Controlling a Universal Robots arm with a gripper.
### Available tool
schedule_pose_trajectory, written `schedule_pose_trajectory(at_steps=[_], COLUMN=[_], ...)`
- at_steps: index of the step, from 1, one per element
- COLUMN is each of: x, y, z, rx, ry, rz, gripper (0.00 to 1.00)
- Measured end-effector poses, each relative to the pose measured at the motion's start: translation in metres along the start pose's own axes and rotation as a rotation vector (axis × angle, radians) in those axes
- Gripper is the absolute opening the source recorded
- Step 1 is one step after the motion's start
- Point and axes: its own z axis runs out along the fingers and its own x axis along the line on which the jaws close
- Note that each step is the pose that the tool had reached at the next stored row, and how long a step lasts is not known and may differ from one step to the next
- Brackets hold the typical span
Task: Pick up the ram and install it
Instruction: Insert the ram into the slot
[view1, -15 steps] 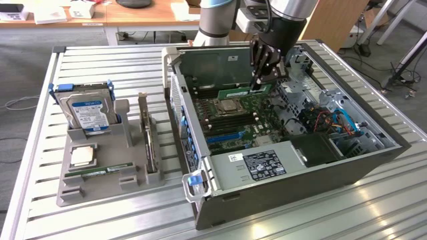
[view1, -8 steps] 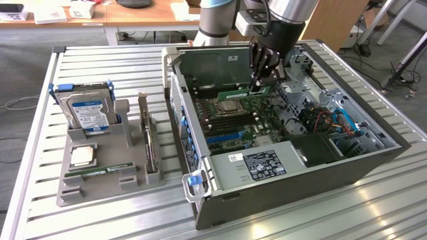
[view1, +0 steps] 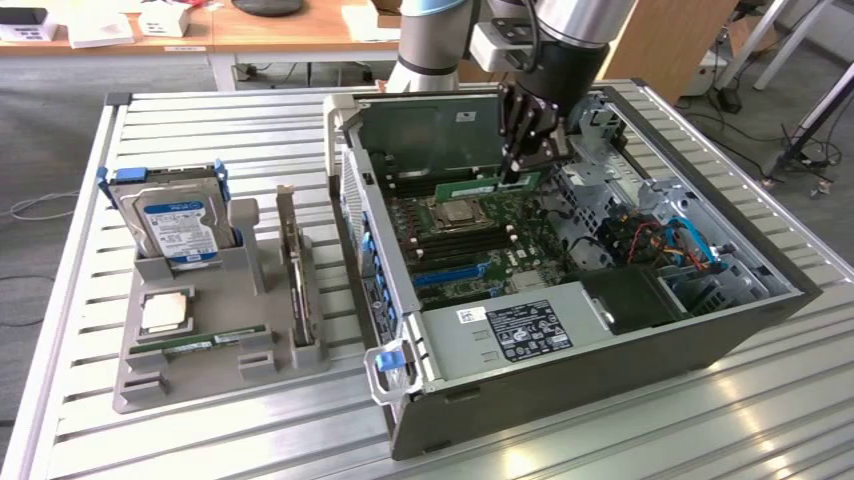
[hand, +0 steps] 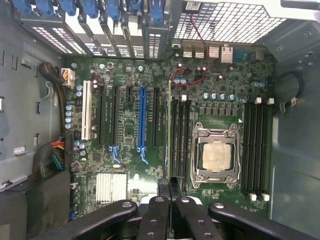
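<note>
We see a green ram (view1: 530, 182) and a black hand (view1: 515, 176). Our desk (view1: 200, 430) shows silver-grey ribbed stripes.

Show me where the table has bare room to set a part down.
Bare slats lie along the table front, between the grey holder and the near edge, and between the hard drive and the far edge. Crowded: the holder and the case, where the gripper holds the ram.

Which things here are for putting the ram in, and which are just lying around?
For the job: ram, gripped by the hand; memory slots; computer case.
Lying about: hard drive, processor chip, expansion card, grey tray.
</note>
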Motion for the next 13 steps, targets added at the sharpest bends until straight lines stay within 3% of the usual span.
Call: schedule_pose_trajectory(at_steps=[13], x=[-0.0008], y=[-0.0003], z=[0.0046], rx=[-0.0001], ry=[-0.0001], rz=[0.000], gripper=[0.12])
